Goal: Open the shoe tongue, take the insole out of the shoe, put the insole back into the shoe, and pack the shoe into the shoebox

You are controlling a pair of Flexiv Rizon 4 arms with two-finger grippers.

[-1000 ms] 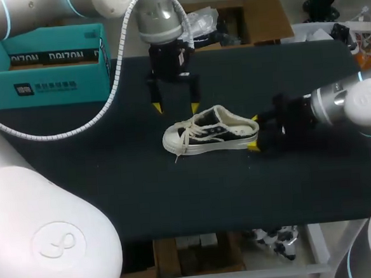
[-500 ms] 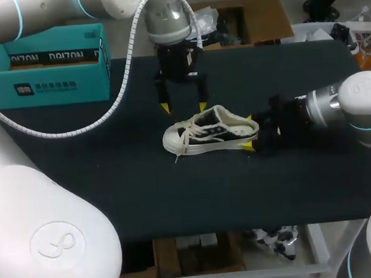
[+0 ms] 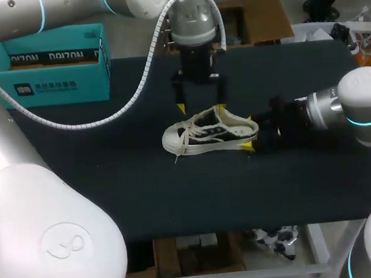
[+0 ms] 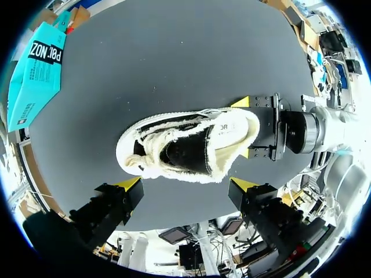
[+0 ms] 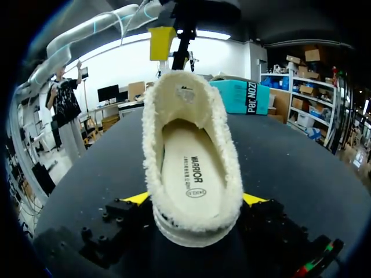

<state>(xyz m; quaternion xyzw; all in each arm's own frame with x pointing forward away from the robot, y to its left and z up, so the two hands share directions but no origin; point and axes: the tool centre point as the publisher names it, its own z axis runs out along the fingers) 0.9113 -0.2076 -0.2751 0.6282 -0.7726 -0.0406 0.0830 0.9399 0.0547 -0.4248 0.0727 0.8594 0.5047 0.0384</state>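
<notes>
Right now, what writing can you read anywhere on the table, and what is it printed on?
Shoebox: white lettering along its rim and a small label on its side, a brand mark, blurred, not quoted.
Insole in the shoe: a dark brand word over an oval logo, not quoted.
Nothing else legible.

The tongue (image 5: 184,95) of the shoe (image 5: 153,174) hides the insole's (image 5: 188,168) front part; the left arm (image 3: 68,4) partly covers the shoebox (image 3: 47,75).

Light: the dark tabletop (image 3: 112,182) is being lit evenly from overhead.
Contrast: the pale shoe (image 3: 210,132) is being shown bright against it.
</notes>
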